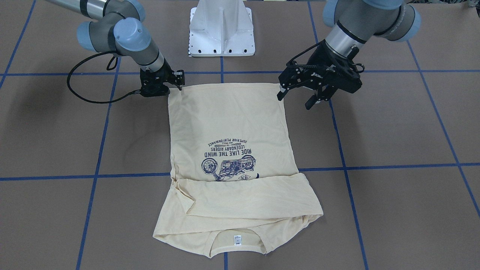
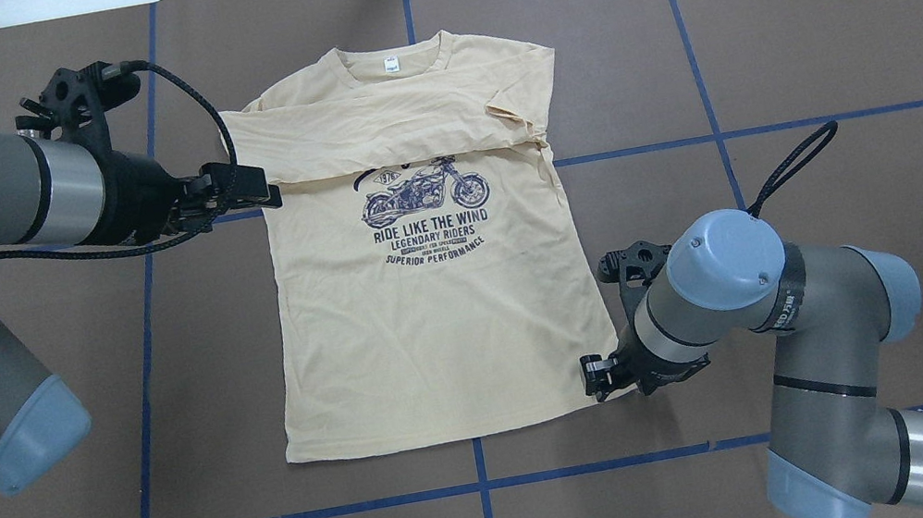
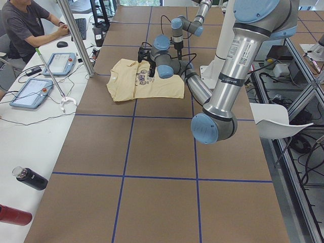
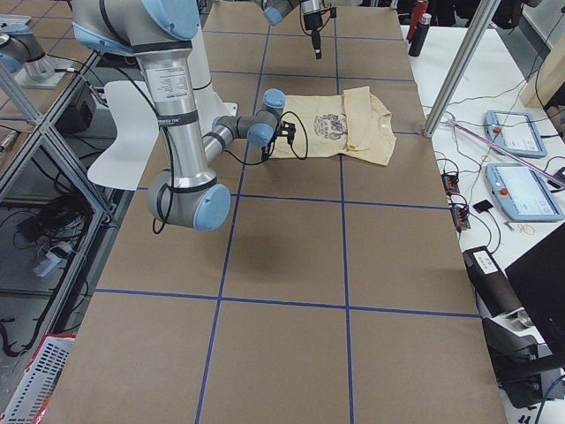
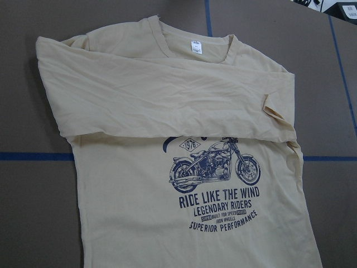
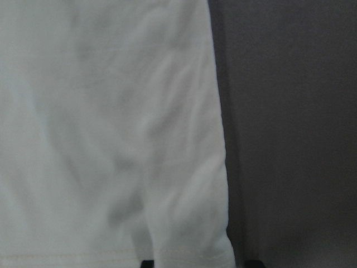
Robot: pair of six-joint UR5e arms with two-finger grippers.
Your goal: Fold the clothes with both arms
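The cream-yellow T-shirt [image 1: 232,123] lies flat, print up, with its hem toward the robot. Both sleeves are folded across the chest [image 2: 383,127] and cover the top of the motorcycle print [image 2: 425,195]. The white neck label [image 2: 391,64] shows at the far collar. My left gripper [image 1: 295,100] is open and empty, raised above the table beside the shirt's left edge [image 2: 262,189]; its wrist view looks down on the shirt [image 5: 184,167] from height. My right gripper [image 1: 179,83] is low at the right hem corner [image 2: 594,377] with its jaws apart, and the hem corner [image 6: 189,245] lies between the fingertips.
The white pedestal base [image 1: 222,30] stands at the robot's edge of the table. Blue tape lines cross the brown table top [image 2: 803,5]. In the left side view an operator [image 3: 25,25], tablets [image 3: 28,92] and bottles [image 3: 30,178] are along a side bench.
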